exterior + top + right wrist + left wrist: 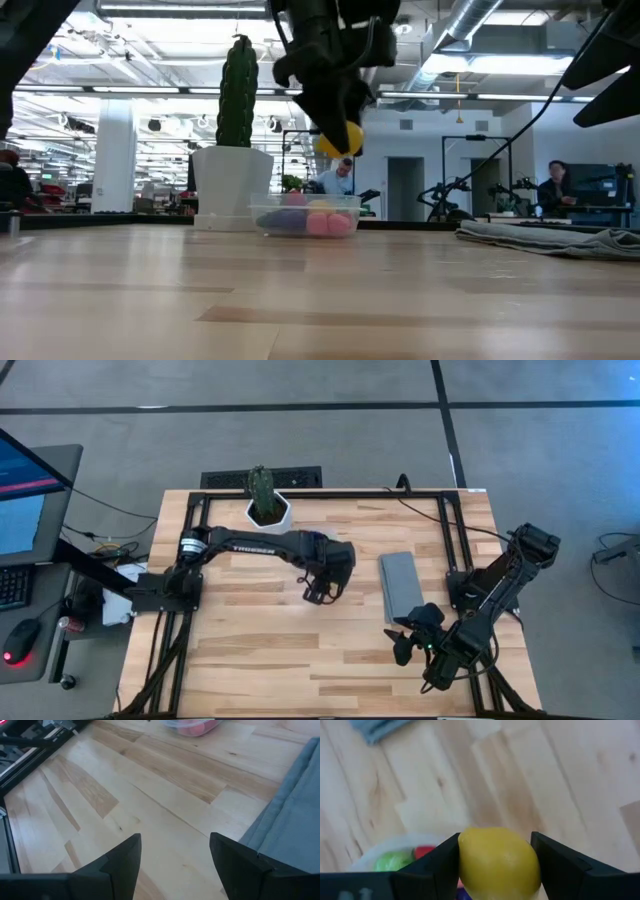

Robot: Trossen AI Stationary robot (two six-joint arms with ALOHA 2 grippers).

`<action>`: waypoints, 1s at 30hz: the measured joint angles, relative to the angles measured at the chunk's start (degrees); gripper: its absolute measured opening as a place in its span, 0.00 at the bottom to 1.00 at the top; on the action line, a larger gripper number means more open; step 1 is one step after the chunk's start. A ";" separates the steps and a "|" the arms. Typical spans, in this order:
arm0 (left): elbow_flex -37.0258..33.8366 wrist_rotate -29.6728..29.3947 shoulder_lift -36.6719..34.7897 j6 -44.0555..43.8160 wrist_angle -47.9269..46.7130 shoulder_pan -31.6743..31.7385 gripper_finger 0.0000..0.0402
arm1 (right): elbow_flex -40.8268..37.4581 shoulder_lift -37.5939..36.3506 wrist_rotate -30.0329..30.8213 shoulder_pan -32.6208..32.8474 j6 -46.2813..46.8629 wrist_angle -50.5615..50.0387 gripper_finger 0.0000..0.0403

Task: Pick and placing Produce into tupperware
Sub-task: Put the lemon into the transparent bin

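Several toy pieces already lie in your small round clear plastic tupperware [306, 216]; the left pincer [495, 865], directly above it, pinches a yellow lemon [499, 862]. Right pincer [172, 857] waits spread.

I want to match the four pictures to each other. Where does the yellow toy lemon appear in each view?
High view: hidden under the left tool at the table's middle.
Low view: lemon hangs above the tupperware.
Left wrist view: centre bottom, clamped between the tool's fingers.
Right wrist view: not in it.
Shared landmark: the tupperware; the grey cloth also helps.
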 joint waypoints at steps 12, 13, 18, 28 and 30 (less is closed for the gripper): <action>0.00 -0.23 0.00 -0.63 -1.78 5.92 0.52 | 0.00 0.00 0.02 0.00 0.13 -0.79 0.65; 0.00 -0.40 0.00 -0.62 -1.69 6.40 0.52 | 0.00 0.00 0.02 0.00 0.15 -0.80 0.65; 0.00 -0.41 0.00 -0.60 -0.81 8.87 0.52 | 0.00 0.00 0.02 0.00 0.15 -0.79 0.65; 0.00 0.00 0.00 -0.57 1.65 13.71 0.52 | 0.00 0.00 0.02 0.00 0.19 -0.79 0.65; 0.00 0.54 0.00 -0.58 1.67 14.45 0.52 | 0.00 0.00 0.02 0.00 0.18 -0.79 0.65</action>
